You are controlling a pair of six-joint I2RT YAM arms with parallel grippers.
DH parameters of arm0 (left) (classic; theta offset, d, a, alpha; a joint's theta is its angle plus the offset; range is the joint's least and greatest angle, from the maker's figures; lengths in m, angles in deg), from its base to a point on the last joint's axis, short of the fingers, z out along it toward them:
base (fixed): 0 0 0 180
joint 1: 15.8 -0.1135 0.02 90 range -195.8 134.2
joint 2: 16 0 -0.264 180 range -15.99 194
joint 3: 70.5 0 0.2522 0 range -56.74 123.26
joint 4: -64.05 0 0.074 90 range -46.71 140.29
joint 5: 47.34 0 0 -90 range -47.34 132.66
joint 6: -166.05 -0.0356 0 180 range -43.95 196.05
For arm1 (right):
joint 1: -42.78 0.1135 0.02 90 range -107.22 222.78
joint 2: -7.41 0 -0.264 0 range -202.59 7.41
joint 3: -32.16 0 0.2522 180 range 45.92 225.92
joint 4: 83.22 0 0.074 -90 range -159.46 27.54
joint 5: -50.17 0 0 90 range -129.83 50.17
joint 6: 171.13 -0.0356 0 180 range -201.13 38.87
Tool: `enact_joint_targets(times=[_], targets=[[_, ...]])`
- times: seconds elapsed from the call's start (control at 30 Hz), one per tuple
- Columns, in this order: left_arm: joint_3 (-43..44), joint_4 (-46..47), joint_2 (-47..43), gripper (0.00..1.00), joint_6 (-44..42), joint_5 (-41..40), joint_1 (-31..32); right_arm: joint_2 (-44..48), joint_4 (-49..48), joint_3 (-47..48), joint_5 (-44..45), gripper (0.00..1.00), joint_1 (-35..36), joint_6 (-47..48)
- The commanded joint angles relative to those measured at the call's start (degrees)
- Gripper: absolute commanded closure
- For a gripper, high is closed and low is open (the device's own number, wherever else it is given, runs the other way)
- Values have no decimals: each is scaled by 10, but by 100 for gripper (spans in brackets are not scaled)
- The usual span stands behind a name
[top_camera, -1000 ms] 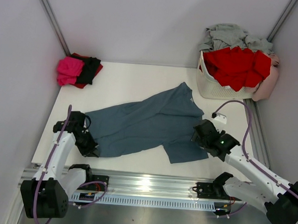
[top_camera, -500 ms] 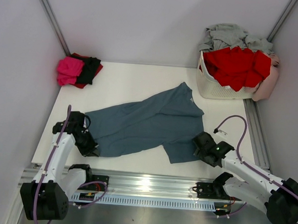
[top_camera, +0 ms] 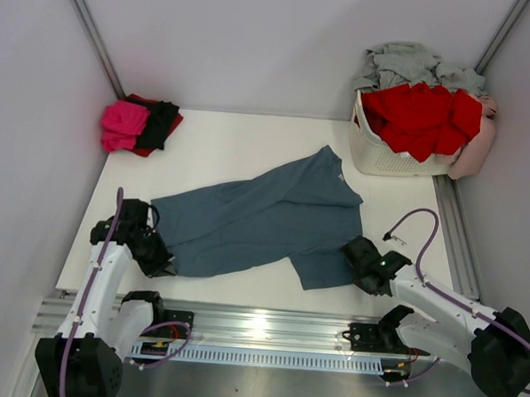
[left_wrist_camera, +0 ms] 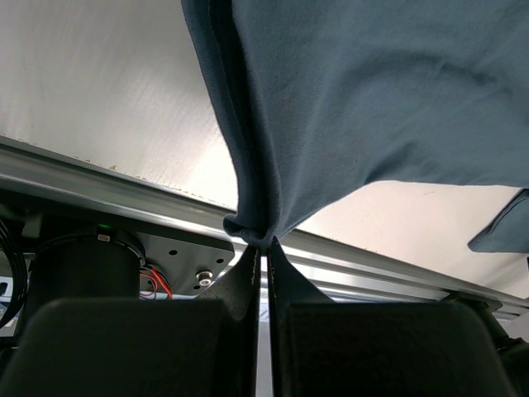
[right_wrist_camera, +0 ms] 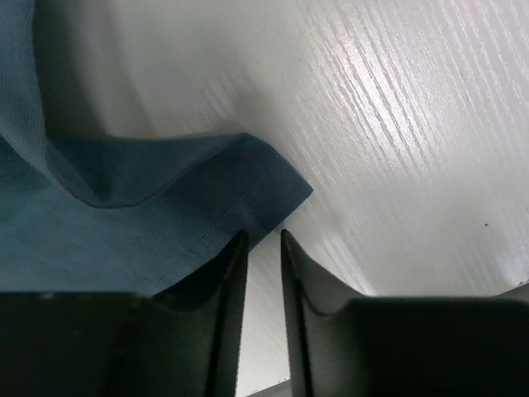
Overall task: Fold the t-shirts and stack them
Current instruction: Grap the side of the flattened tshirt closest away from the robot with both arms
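A slate blue-grey t-shirt (top_camera: pixel 264 216) lies spread and rumpled across the white table (top_camera: pixel 250 144). My left gripper (top_camera: pixel 159 262) sits at the shirt's near-left corner. In the left wrist view this gripper (left_wrist_camera: pixel 264 241) is shut on a bunched fold of the shirt (left_wrist_camera: pixel 372 91). My right gripper (top_camera: pixel 355 257) is low at the near-right sleeve. In the right wrist view its fingers (right_wrist_camera: pixel 263 233) stand narrowly apart with bare table between them, and the sleeve hem (right_wrist_camera: pixel 124 223) lies just at the left fingertip. Folded magenta-pink (top_camera: pixel 125 124) and black (top_camera: pixel 160 122) shirts lie at the far left.
A white lattice basket (top_camera: pixel 374 155) at the far right holds red (top_camera: pixel 420 118) and pale grey (top_camera: pixel 405 62) shirts heaped above its rim. A metal rail (top_camera: pixel 258 323) runs along the table's near edge. Walls close in the left, back and right.
My right gripper has dropped toward the near edge, down to the sleeve hem, and its jaws have narrowed. The left gripper keeps its hold and has hardly moved.
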Motion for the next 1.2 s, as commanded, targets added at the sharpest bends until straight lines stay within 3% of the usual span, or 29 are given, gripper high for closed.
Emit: enact_joint_targets(times=[0.0,0.07,0.3,0.53,0.63,0.77,0.97,1.17], targets=[[9,-1,-13,99,-5,0,5,-6,-9,7,35,76,3,-28],[9,-1,-15,99,-4,0,5,-13,-13,9,36,78,3,-26],[9,-8,-23,99,1,-6,5,-35,-37,15,30,100,3,-19],[12,-15,-30,99,2,-13,5,-27,-22,40,52,100,4,-10],[14,-14,-32,100,4,-13,5,-6,31,77,85,100,3,-19],[16,-25,-37,100,10,-21,5,35,172,119,146,100,3,-77],[18,-51,-47,99,16,-34,4,105,294,155,88,100,7,-187],[18,-47,-46,99,17,-33,4,99,299,165,79,100,9,-173]])
